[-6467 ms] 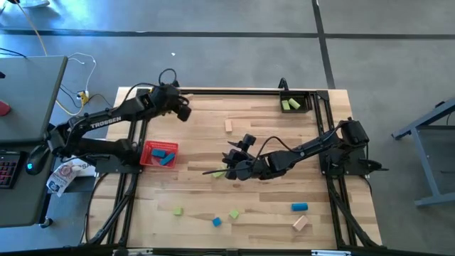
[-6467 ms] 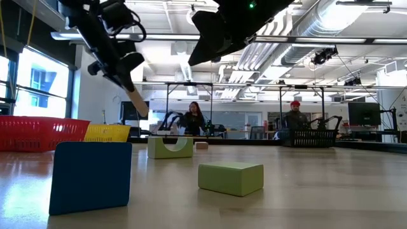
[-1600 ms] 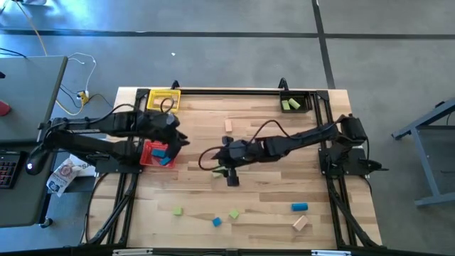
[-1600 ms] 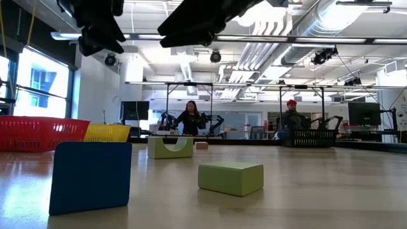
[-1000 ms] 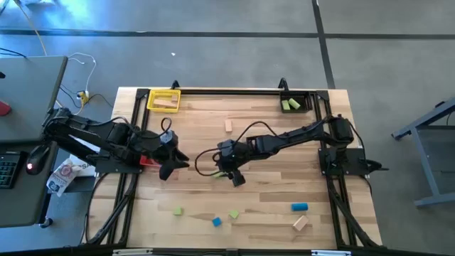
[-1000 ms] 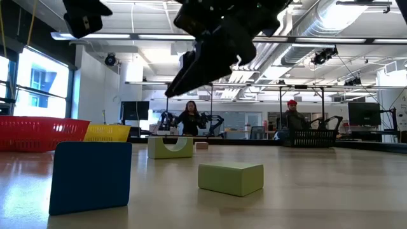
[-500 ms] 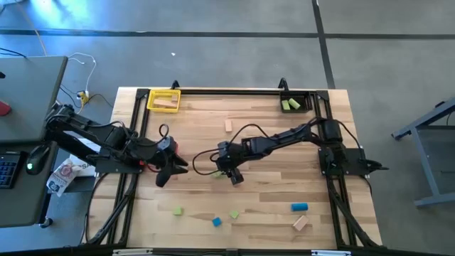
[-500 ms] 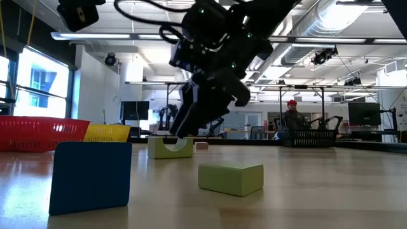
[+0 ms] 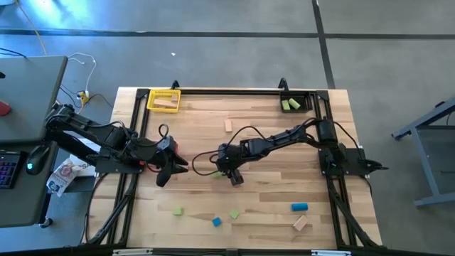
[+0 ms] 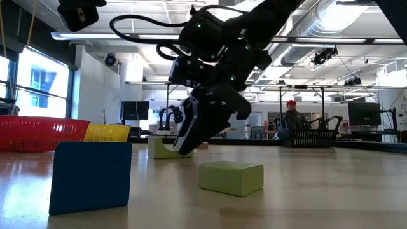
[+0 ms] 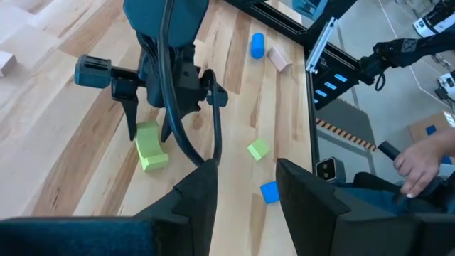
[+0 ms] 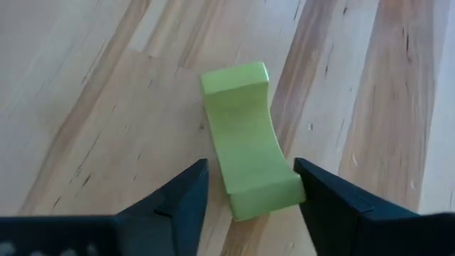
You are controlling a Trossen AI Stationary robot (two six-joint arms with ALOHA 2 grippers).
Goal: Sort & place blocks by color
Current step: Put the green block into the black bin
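A light green arch block lies flat on the table near its middle. My right gripper is open and reaches down over it, one finger on each side of the block; I see no touch. The left wrist view shows the same right gripper astride the green arch block. My left gripper is open and hovers left of it, near the red bin. More blocks lie near the near edge: green, blue, green, blue, tan. Another tan block lies farther back.
A yellow bin with a tan block stands at the far left corner. A black bin with green blocks stands at the far right corner. The left arm mostly hides the red bin. In the low view a blue cube and a green block sit close by.
My right gripper has come down from well above the table toward the green arch block, and its open fingers now stand on either side of it. The block has not moved. The left arm has moved toward the table's near edge.
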